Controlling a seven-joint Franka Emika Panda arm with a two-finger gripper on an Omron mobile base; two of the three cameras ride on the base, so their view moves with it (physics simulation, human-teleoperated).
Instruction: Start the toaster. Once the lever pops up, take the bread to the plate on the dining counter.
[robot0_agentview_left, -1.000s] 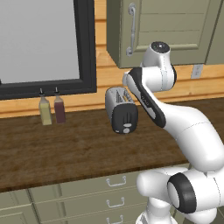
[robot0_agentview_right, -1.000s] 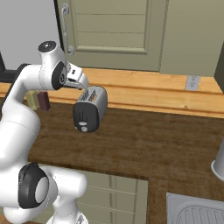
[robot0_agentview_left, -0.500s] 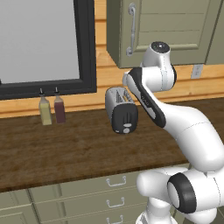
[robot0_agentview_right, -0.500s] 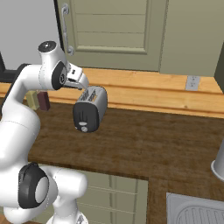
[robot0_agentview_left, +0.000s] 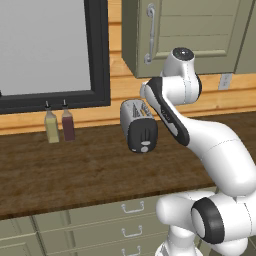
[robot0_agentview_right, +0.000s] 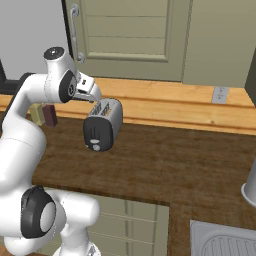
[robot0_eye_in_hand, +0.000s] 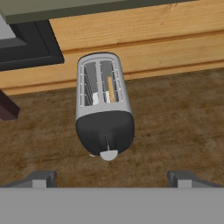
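Chrome toaster (robot0_eye_in_hand: 104, 107) sits at centre frame on the dark counter, bread (robot0_eye_in_hand: 111, 89) edge-up in its right slot; the gripper (robot0_eye_in_hand: 109, 178), jaws wide and empty, hovers above. Waiting step: the front lever (robot0_eye_in_hand: 108, 154) is already down; wait for it to pop up next

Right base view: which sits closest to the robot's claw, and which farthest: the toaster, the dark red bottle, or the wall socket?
From the gripper:
1. Toaster, just below it.
2. Dark red bottle, off to the left by the wall.
3. Wall socket, far right on the wooden backsplash.
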